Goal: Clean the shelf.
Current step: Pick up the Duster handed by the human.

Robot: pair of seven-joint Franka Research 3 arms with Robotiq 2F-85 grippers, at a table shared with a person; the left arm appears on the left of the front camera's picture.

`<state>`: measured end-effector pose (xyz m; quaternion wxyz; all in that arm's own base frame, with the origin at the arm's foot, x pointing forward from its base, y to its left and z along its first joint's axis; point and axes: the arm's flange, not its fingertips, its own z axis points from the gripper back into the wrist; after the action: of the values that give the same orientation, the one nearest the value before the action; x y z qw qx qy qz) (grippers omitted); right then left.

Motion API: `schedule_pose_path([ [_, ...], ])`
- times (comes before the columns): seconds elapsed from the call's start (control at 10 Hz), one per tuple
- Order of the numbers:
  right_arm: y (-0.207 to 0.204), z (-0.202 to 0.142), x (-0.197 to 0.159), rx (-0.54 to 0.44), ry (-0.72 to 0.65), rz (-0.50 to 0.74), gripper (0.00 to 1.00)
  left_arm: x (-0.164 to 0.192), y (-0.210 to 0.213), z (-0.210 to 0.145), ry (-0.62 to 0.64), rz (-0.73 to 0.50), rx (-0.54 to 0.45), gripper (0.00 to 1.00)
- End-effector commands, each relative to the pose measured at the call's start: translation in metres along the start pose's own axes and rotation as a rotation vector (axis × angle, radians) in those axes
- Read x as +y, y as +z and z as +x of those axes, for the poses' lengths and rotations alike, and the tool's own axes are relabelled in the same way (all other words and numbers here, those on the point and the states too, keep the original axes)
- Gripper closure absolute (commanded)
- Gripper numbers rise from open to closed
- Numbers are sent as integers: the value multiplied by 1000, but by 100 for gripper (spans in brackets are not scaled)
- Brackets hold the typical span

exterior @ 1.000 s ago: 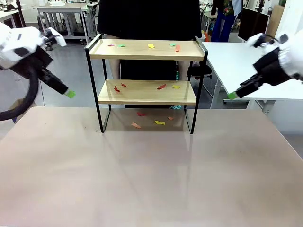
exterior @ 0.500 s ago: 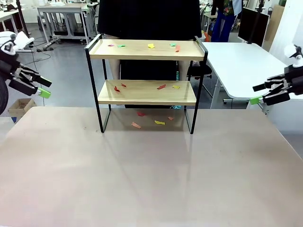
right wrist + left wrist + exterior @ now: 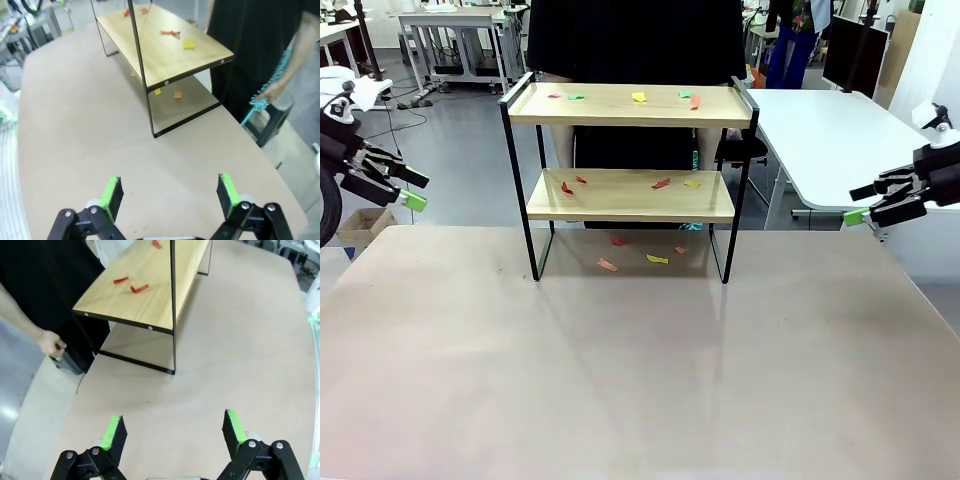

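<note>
Your left end effector (image 3: 414, 190) and right end effector (image 3: 855, 203) hang wide open and empty, with the shelf (image 3: 620, 196) between them, well apart. Reach in carelessly and you could knock it over, spilling its paper scraps (image 3: 661, 184) across the surface (image 3: 640, 380).

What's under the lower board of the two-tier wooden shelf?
On the beige table beneath the light wooden shelf: one red scrap, two orange scraps, one yellow scrap. The lower board covers anything farther back.
</note>
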<state>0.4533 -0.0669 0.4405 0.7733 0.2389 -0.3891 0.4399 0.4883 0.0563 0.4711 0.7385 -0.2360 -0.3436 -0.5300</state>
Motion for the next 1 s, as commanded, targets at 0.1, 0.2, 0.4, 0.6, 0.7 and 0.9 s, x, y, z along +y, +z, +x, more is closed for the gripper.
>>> schedule_pose_path([
  [0.1, 0, 0, 0, 0, 0, 0, 0, 0, 0, 0, 0, 0, 0, 0],
  [0.2, -2, -9, -23, -18, -6, 11, 0, 19, -1, -8, 41, -26, -65, 0],
  [0.4, -2, -26, -60, -119, 15, 51, 0, 51, 1, -25, 91, -76, -165, 0],
  [0.6, -2, -44, -91, -264, 21, 88, 0, 79, -5, -44, 76, -115, -272, 0],
  [0.7, -6, -52, -106, -318, 6, 61, 0, 91, -7, -53, 48, -117, -327, 0],
  [0.9, -15, -69, -134, -403, -34, 63, 0, 113, -12, -75, -6, -105, -449, 0],
])
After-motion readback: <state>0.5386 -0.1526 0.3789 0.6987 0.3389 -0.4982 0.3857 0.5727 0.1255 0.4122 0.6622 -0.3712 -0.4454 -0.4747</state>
